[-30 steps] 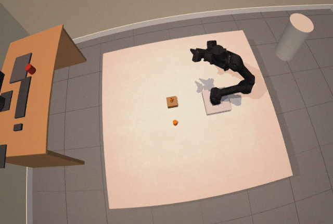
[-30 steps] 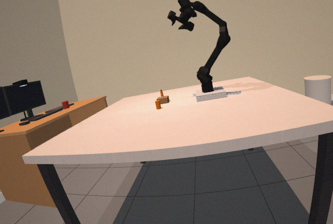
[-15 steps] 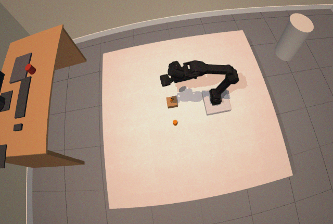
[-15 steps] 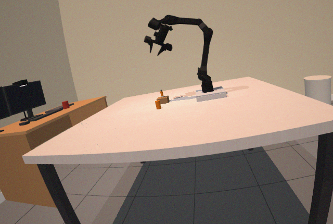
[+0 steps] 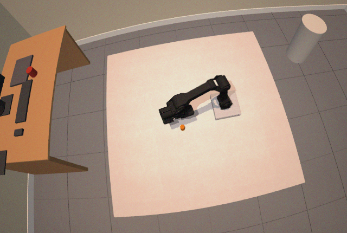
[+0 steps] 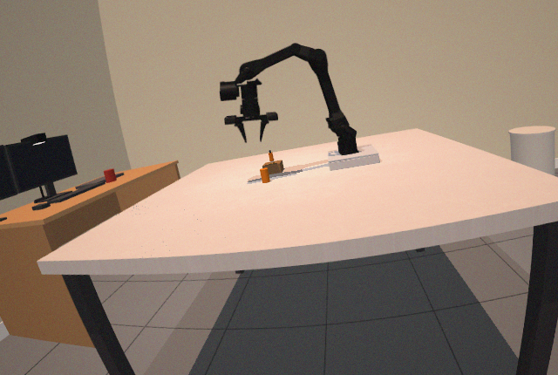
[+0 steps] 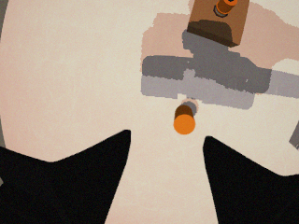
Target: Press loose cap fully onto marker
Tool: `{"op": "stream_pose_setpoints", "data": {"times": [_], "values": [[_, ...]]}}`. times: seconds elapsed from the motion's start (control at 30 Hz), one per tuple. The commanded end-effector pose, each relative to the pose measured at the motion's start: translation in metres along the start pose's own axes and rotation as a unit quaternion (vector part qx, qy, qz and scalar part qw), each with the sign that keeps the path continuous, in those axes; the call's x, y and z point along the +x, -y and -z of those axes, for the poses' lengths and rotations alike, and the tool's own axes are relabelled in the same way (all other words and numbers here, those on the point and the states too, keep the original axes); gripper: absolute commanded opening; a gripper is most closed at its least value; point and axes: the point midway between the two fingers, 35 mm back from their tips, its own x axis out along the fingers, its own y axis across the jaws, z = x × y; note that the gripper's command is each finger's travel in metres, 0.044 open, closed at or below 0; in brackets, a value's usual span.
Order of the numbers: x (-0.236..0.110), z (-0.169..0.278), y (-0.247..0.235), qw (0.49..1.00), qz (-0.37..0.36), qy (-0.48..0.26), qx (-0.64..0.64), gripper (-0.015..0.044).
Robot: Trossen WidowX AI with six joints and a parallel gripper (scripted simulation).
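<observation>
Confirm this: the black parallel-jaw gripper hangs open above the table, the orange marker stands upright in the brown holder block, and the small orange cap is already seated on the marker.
Not quite. The small orange cap is not on the marker; it stands loose on the table, apart from the brown holder block, as the wrist view shows. The rest holds: the black parallel-jaw gripper hangs open above the table, and the orange marker stands upright in the block.
</observation>
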Motion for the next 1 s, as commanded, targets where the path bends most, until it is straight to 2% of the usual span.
{"op": "stream_pose_setpoints", "data": {"times": [0.0,0.2,0.33,0.97], "values": [[0.031,0.029,0.011,0.998,0.061,-0.027,0.016,0.0245],[0.032,0.029,0.012,0.998,0.061,-0.027,0.016,0.0245],[0.063,0.03,0.022,0.998,0.061,-0.027,0.016,0.0245],[0.09,0.029,0.023,0.998,0.061,-0.027,0.016,0.0245]]}}
